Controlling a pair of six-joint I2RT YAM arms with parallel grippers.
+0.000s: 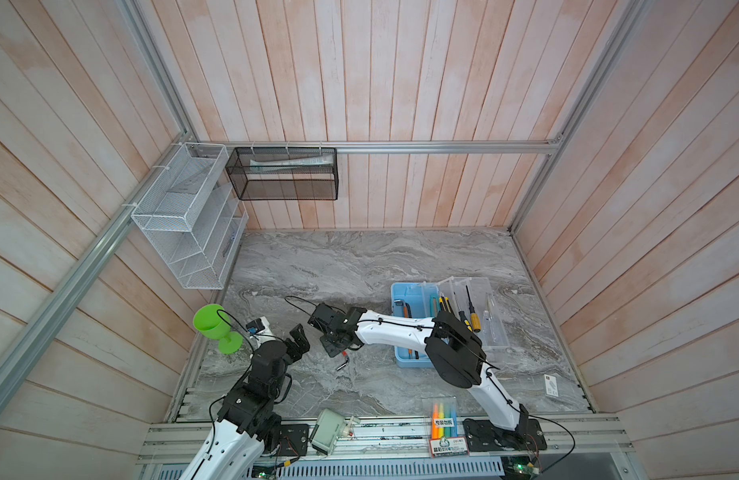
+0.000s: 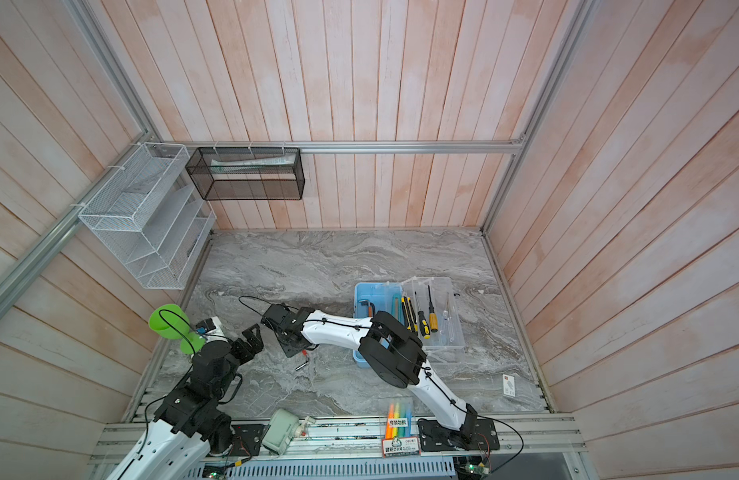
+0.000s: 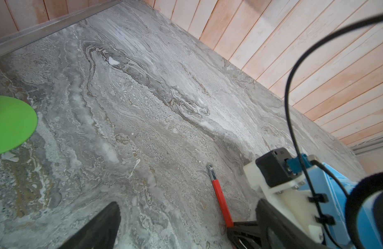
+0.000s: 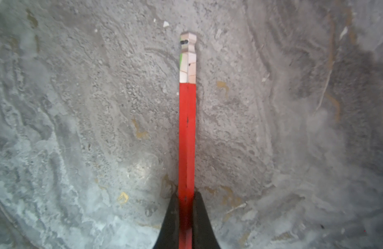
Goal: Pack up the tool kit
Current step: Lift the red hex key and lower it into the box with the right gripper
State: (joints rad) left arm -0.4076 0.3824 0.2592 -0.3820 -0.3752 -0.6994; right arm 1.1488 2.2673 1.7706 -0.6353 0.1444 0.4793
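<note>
The green goblet (image 1: 213,326) stands at the far left of the marble table (image 1: 359,257); just right of it the left gripper (image 1: 298,343) hangs above the stone with its jaws spread wide, holding nothing. Right of that gripper lies the red-sleeved hex key (image 4: 187,138), its long axis running from the right gripper (image 4: 187,212) out to the bare steel tip, which in both top views points toward the table's near edge and slightly left (image 2: 302,365); the right gripper's black fingers (image 4: 201,217) are clamped tight on the red sleeve, one on each side. Far right of the key the light-blue case (image 1: 403,291) lies open, its clear lid (image 1: 490,316) folded out to the right, screwdrivers (image 1: 472,311) resting lengthwise on it.
</note>
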